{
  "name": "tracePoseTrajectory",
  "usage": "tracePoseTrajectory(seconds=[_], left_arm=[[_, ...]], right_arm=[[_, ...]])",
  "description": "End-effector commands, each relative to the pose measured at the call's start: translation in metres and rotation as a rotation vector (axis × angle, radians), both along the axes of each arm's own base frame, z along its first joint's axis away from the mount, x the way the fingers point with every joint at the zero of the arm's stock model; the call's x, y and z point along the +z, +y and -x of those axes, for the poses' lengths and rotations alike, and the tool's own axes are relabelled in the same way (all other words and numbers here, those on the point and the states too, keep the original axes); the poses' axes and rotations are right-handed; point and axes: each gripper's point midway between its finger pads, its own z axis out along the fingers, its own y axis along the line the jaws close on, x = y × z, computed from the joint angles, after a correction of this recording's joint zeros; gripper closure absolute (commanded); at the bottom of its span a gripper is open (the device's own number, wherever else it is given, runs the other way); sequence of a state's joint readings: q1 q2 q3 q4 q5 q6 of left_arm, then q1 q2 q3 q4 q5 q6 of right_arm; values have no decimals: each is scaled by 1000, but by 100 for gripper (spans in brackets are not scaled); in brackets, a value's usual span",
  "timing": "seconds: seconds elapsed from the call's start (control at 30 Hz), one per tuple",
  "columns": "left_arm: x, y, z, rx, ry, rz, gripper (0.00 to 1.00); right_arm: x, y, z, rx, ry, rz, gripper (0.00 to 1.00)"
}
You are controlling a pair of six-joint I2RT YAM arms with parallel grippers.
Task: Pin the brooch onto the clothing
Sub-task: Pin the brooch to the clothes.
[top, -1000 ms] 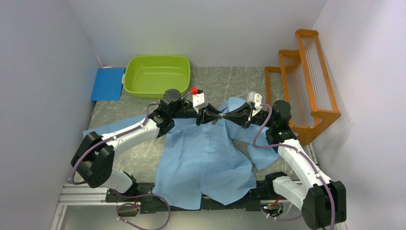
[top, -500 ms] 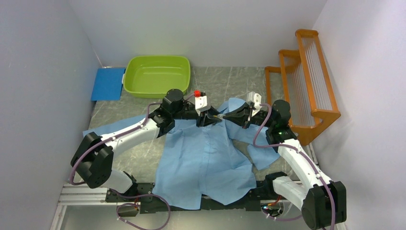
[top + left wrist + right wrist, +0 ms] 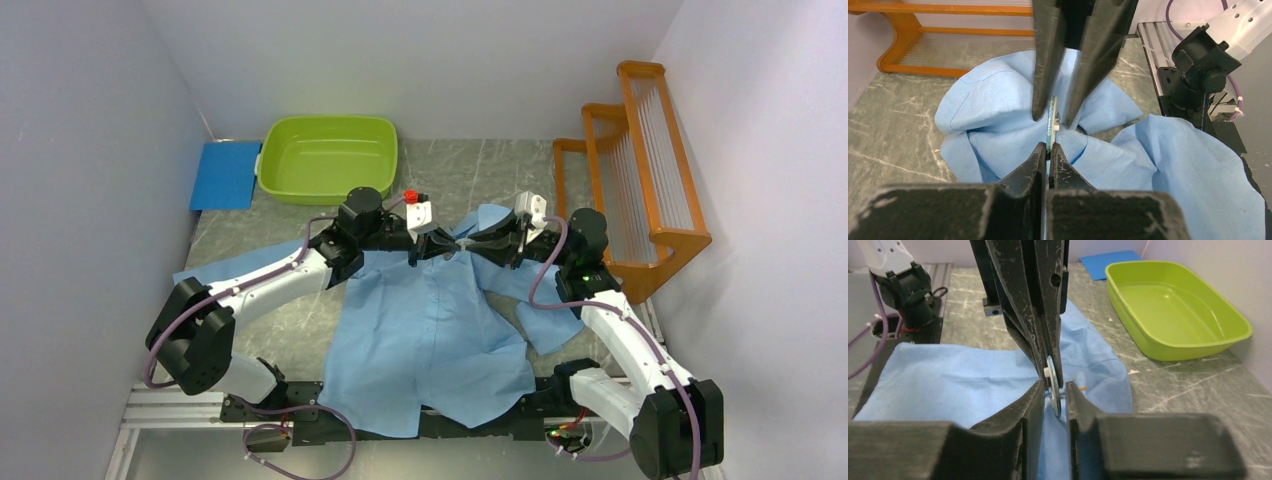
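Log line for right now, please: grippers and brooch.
left gripper: shut on brooch edge | right gripper: jaws slightly apart around brooch | brooch: upright, over collar end of shirt

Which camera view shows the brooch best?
The right wrist view: the brooch is close, with part of its round face showing. The left wrist view shows it only edge-on, and in the top view it is too small to tell.

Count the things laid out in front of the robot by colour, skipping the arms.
Blue: 2, shirt and flat pad
Green: 1, tub
Orange: 1, rack
Pale: 1, brooch
Total: 5
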State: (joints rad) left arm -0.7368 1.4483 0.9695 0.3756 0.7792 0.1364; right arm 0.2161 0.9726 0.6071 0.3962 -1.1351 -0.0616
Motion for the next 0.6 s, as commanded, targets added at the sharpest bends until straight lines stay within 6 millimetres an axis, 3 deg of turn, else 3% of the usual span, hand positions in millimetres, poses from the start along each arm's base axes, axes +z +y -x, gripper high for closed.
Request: tracePoseTrajectory(seconds=[0.0, 0.1, 0.27, 0.37, 0.57], left_arm=[[25, -3, 4, -22, -45, 45, 98], [26, 0, 5, -21, -51, 30, 97], [26, 4, 6, -16, -64, 2, 97], [27, 5, 7, -17, -75, -9, 97], [29, 6, 6, -13, -83, -17, 97]], right_arm=[[26, -1, -1, -10, -93, -3, 57], [20, -5, -1, -40, -112, 26, 40], [10, -13, 5, -96, -175, 55, 33], [6, -16, 7, -112, -185, 68, 36], [3, -16, 4, -112, -174, 90, 52]])
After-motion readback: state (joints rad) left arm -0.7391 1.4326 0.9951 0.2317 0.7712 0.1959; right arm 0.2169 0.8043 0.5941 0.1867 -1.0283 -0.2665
